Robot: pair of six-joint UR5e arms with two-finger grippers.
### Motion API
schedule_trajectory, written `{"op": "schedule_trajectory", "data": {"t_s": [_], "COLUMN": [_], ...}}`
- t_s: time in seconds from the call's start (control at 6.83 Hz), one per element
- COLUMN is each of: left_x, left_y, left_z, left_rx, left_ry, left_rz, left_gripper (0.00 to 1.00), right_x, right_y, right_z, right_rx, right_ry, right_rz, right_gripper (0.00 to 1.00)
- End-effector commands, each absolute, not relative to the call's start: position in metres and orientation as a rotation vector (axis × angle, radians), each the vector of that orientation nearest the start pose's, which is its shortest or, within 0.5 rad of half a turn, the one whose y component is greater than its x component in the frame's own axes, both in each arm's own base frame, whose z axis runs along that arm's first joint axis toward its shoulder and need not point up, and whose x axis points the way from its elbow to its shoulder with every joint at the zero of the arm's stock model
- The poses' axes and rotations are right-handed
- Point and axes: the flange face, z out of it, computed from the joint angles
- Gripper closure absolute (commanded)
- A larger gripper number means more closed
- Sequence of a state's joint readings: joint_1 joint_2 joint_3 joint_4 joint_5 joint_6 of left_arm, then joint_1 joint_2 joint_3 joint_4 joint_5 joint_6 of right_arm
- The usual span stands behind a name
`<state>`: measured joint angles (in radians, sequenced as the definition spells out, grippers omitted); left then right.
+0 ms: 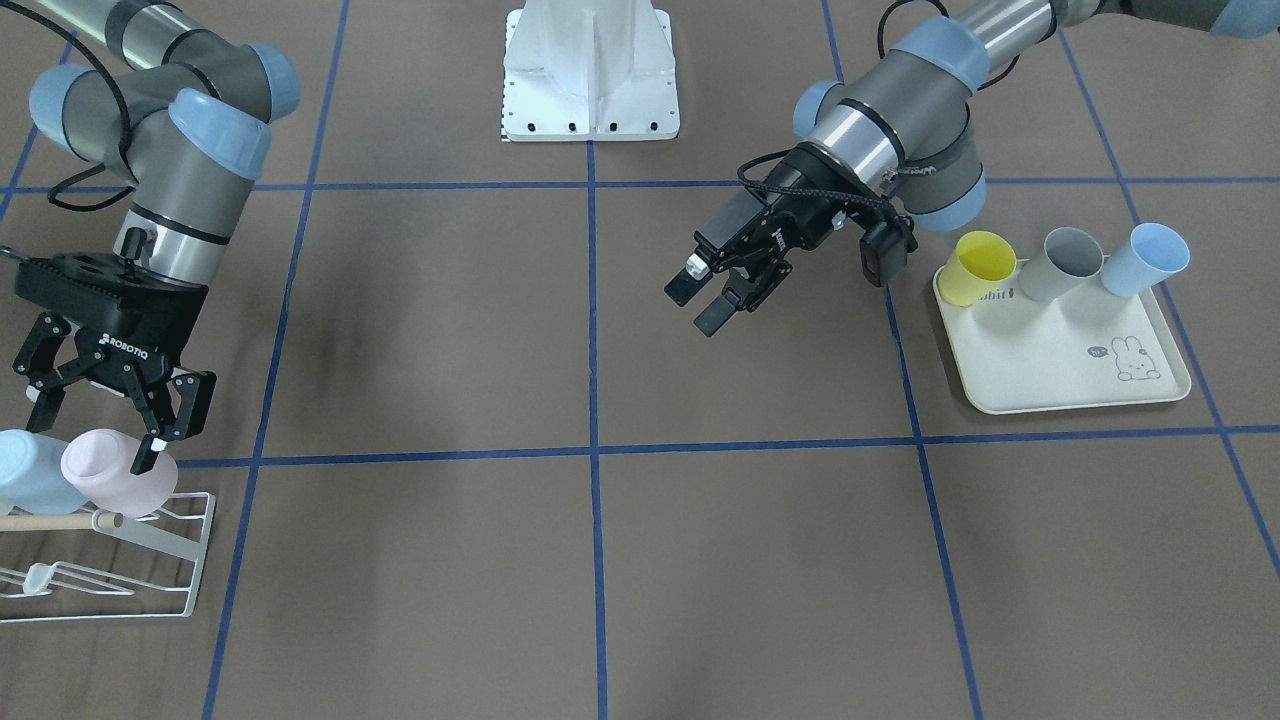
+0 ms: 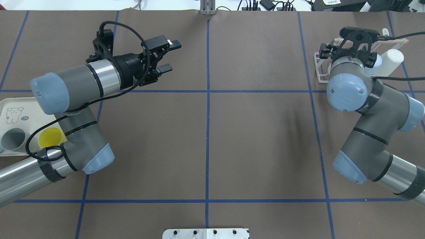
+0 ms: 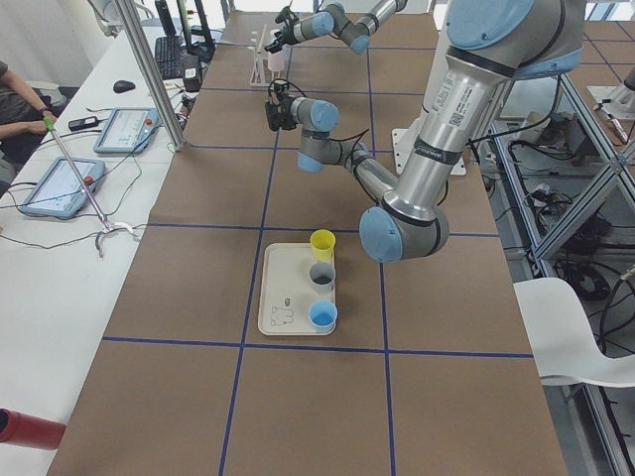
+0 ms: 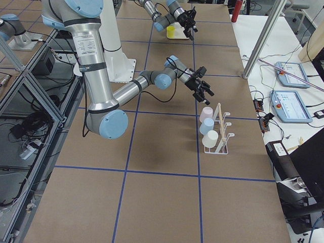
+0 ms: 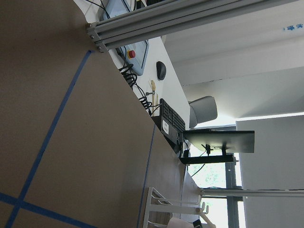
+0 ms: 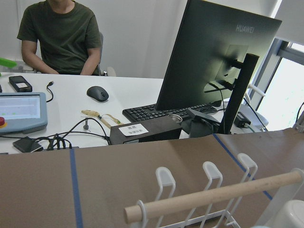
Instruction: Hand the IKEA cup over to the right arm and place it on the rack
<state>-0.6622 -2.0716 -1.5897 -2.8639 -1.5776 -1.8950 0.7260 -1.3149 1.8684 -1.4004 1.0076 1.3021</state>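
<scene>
Matte brown table (image 1: 750, 550); pink cup (image 1: 105, 470) on wire rack (image 1: 50, 522); left end effector (image 1: 697, 306), right end effector (image 1: 100, 425) both apart.

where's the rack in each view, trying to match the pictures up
Front-facing: the rack sits in the bottom left corner.
Overhead: top right, partly hidden.
Left: far off near the top edge, left of centre.
Right: centre right.
Left wrist: bottom edge, near the middle.
Right wrist: close up along the bottom.
Shared landmark: its wooden rod, also clear in the front-facing and right views.
</scene>
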Motion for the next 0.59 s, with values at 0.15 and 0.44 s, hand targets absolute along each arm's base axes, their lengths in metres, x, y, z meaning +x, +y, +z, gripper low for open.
{"op": "schedule_trajectory", "data": {"t_s": [0.15,0.44], "left_x": [0.349,0.253], "left_y": [-0.529,-0.539], "left_z": [0.225,0.272], "left_rx": [0.384,0.454], "left_ry": [1.678,1.459], "left_rz": [-0.574,-0.432], "left_gripper": [0.00,0.00], "right_x": [-0.250,-0.247], "right_y": [-0.491,-0.469], "right_z": [0.270,0.197], "right_rx": [0.673,0.536], "right_ry": [-0.719,-1.013], "right_rz": [0.619,0.718], "right_gripper": [0.00,0.00]}}
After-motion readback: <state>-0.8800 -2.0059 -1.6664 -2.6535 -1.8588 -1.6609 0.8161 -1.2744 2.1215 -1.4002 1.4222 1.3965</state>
